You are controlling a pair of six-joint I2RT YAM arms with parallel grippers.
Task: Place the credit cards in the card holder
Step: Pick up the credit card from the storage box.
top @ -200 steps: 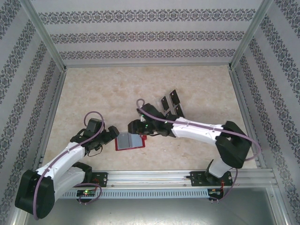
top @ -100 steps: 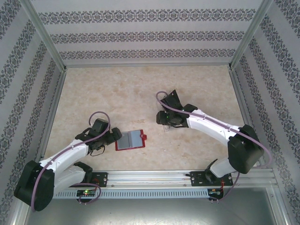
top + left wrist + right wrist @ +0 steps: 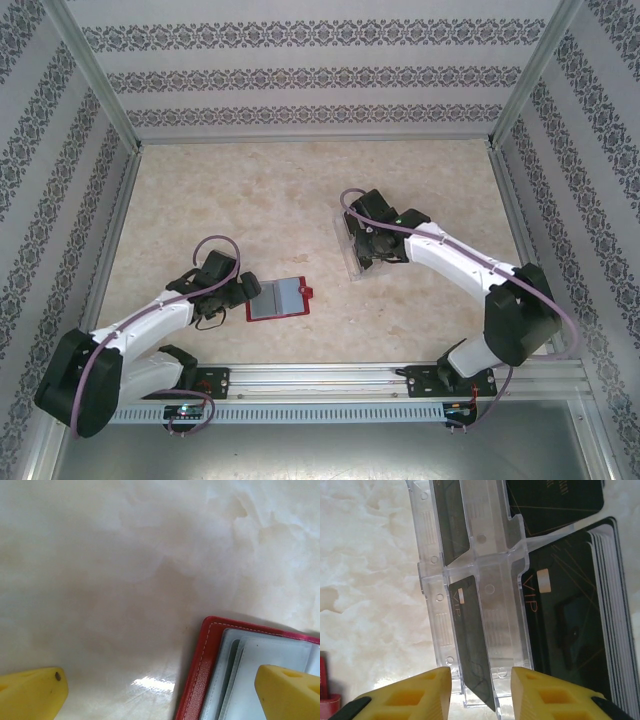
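Note:
The card holder [image 3: 280,298], a red wallet, lies open on the table with its grey clear pockets up. My left gripper [image 3: 246,291] is at its left edge and stands wide open [image 3: 161,687]; one yellow finger [image 3: 287,692] hangs over the pocket side [image 3: 260,655], the other over bare table. My right gripper [image 3: 364,246] is over a clear slotted tray [image 3: 352,264]. In the right wrist view it is open [image 3: 481,692], straddling a black credit card [image 3: 472,650] standing on edge in a slot, with a gap on both sides. More cards [image 3: 567,625] lie stacked to the right.
The clear tray [image 3: 492,580] holds another upright card [image 3: 452,522] and a flat one [image 3: 552,500] further off. Marble-look table [image 3: 250,200] with patterned walls on three sides; a metal rail [image 3: 330,378] runs along the near edge.
The right arm has swung from the wallet back and to the right, over the tray, and its jaws have narrowed. The left gripper crept slightly toward the wallet.

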